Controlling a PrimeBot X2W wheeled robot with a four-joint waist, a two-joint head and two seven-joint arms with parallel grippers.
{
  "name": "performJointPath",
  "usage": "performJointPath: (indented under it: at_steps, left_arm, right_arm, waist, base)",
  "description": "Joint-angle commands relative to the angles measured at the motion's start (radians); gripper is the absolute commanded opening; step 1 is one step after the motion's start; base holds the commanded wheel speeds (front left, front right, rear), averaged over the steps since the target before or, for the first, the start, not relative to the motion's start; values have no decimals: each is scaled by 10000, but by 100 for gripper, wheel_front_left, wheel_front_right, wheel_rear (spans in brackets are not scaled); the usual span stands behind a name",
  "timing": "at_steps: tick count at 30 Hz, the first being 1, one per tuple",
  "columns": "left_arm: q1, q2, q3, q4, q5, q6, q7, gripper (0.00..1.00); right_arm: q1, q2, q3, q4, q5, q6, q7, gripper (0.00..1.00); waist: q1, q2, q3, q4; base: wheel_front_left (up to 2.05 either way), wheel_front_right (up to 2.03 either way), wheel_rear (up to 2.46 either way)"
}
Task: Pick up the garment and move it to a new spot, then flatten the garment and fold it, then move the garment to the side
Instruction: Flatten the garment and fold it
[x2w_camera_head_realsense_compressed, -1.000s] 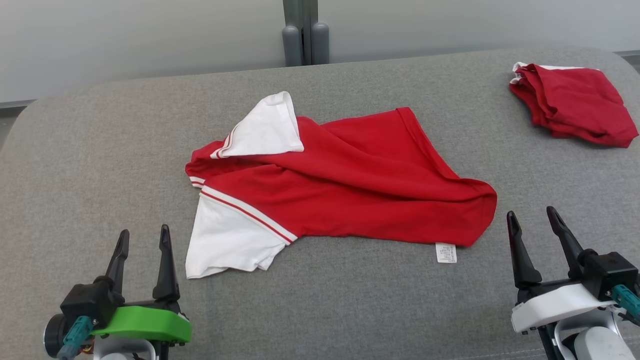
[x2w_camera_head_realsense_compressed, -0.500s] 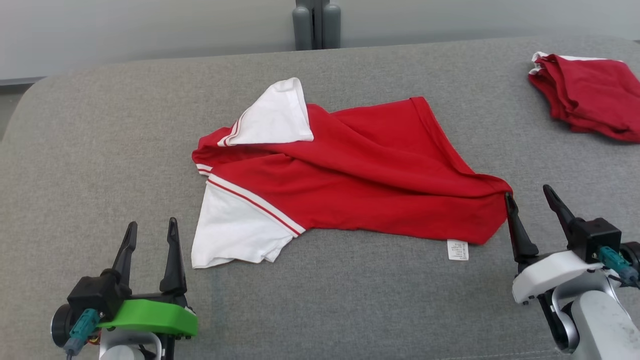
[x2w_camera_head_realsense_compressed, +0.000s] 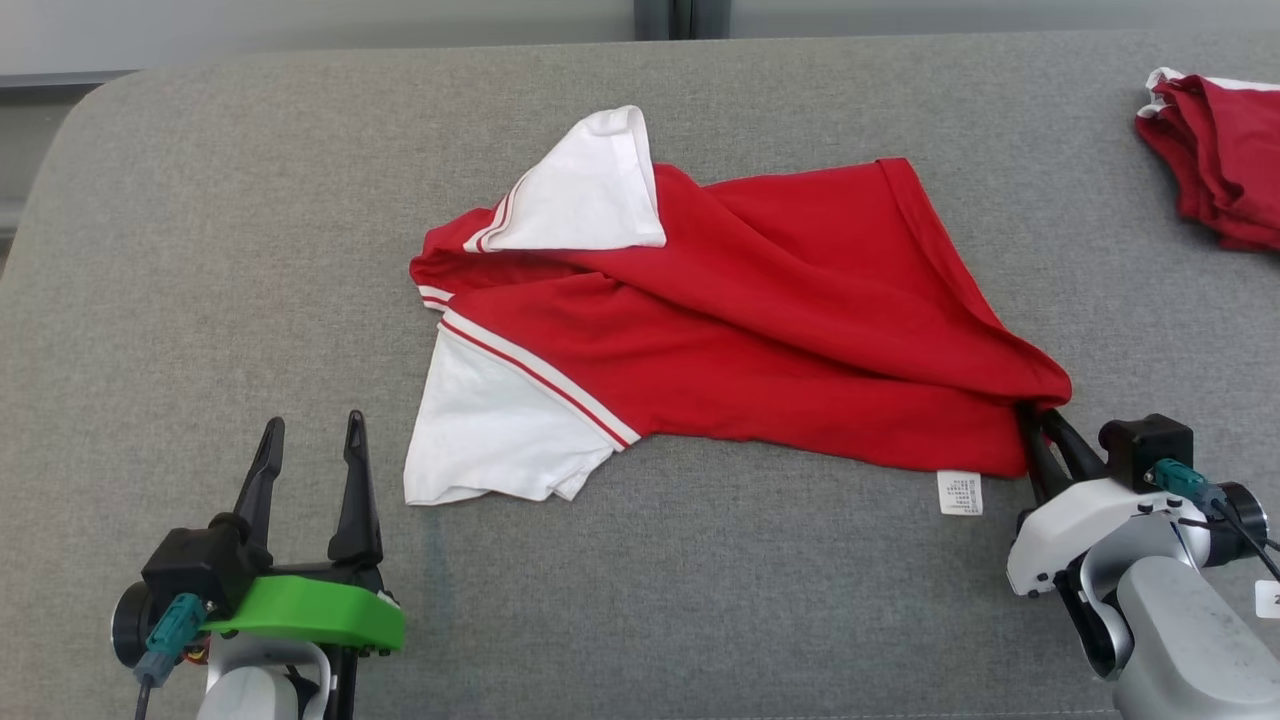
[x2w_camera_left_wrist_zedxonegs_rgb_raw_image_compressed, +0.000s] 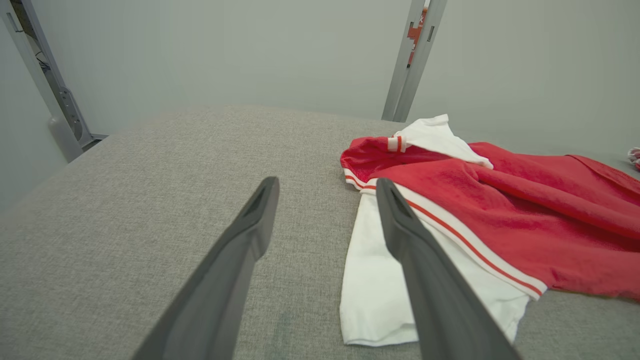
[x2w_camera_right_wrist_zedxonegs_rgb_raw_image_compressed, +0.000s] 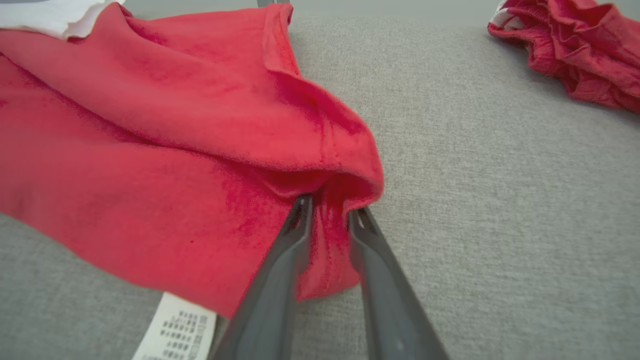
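Fingers (x2w_camera_right_wrist_zedxonegs_rgb_raw_image_compressed: 277, 280) of right gripper (x2w_camera_right_wrist_zedxonegs_rgb_raw_image_compressed: 330, 205) pinch garment (x2w_camera_right_wrist_zedxonegs_rgb_raw_image_compressed: 150, 150) corner, plainest from its wrist.

Dark fingers (x2w_camera_head_realsense_compressed: 352, 480), green cowl (x2w_camera_head_realsense_compressed: 300, 615), white cowl (x2w_camera_head_realsense_compressed: 1065, 515)

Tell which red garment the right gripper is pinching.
The spread-out shirt with white sleeves: the right gripper pinches its hem corner. The bunched red pile lies apart, far right.

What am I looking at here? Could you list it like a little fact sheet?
Surface: grey fabric-covered table
Garment: red shirt, crumpled, not yet folded
Right gripper: fingers pinched on the shirt's near right corner
Left gripper: open, empty, short of the white sleeve
Label: white tag at the hem
Far right: second red garment, folded
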Motion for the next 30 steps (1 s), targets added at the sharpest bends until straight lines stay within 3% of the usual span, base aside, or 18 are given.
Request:
performJointPath:
  at_steps: [1, 20, 25, 30]
  left_arm:
    - [-119, 16, 10, 32, 27, -31, 1, 100]
    - [438, 8, 140, -40, 39, -32, 1, 100]
    - [311, 8, 8, -32, 29, -32, 1, 100]
    - [82, 7, -96, 7, -6, -32, 1, 100]
  right_arm:
    - [-76, -65, 69, -85, 136, -13, -39, 0]
    - [3568, -317, -280, -5184, 494, -13, 396, 0]
    - [3355, -340, -289, -5432, 402, -13, 639, 0]
    - [2485, -408, -230, -4899, 256, -13, 775, 0]
  waist:
    - [0, -1, -62, -65]
    - [0, -1, -659, -703]
    - [0, -1, -538, -605]
    - [0, -1, -315, -348]
  base:
    - [0, 0, 0]
    - [0, 0, 0]
    - [0, 0, 0]
    - [0, 0, 0]
